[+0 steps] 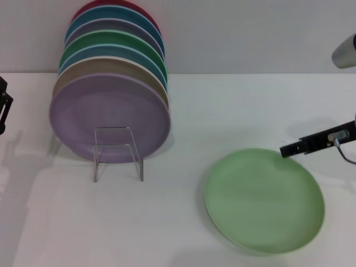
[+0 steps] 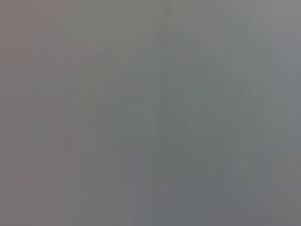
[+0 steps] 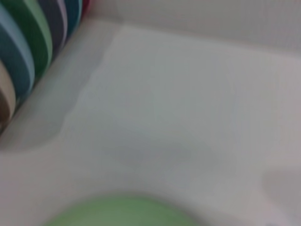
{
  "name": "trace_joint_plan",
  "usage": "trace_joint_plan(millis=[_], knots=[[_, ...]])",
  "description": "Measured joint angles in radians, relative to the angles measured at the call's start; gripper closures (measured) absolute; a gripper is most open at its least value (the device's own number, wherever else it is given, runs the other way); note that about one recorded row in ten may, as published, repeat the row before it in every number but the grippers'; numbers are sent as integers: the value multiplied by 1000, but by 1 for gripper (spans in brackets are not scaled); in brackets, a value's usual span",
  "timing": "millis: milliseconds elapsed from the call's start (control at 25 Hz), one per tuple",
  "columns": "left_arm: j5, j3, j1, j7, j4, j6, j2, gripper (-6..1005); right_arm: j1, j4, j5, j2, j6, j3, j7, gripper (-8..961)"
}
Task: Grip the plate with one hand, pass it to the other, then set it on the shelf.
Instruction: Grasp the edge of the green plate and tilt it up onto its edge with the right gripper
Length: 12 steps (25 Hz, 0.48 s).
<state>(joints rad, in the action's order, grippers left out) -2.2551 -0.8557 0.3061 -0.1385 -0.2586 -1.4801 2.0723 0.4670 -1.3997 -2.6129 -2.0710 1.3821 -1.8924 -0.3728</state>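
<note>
The light mint-green plate lies flat on the white table at the right front. Its far edge also shows in the right wrist view. My right gripper comes in from the right edge and hovers just above the plate's far right rim. The metal wire shelf stands at the left middle, its bent front bracket in front of a lilac plate. My left gripper stays at the far left edge, away from the plate. The left wrist view shows only flat grey.
Several coloured plates stand upright in a row on the shelf behind the lilac one, back to the wall; their edges show in the right wrist view. Bare white table lies between the shelf and the mint-green plate.
</note>
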Motion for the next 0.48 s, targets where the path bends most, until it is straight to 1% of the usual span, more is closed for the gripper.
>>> trace_joint_plan(millis=[120, 480], knots=[[2, -4, 2, 0, 0, 1, 0, 188, 48, 62, -13, 3, 91, -76, 8, 251], [2, -5, 10, -1, 1, -4, -1, 188, 59, 92, -69, 5, 146, -126, 33, 251]])
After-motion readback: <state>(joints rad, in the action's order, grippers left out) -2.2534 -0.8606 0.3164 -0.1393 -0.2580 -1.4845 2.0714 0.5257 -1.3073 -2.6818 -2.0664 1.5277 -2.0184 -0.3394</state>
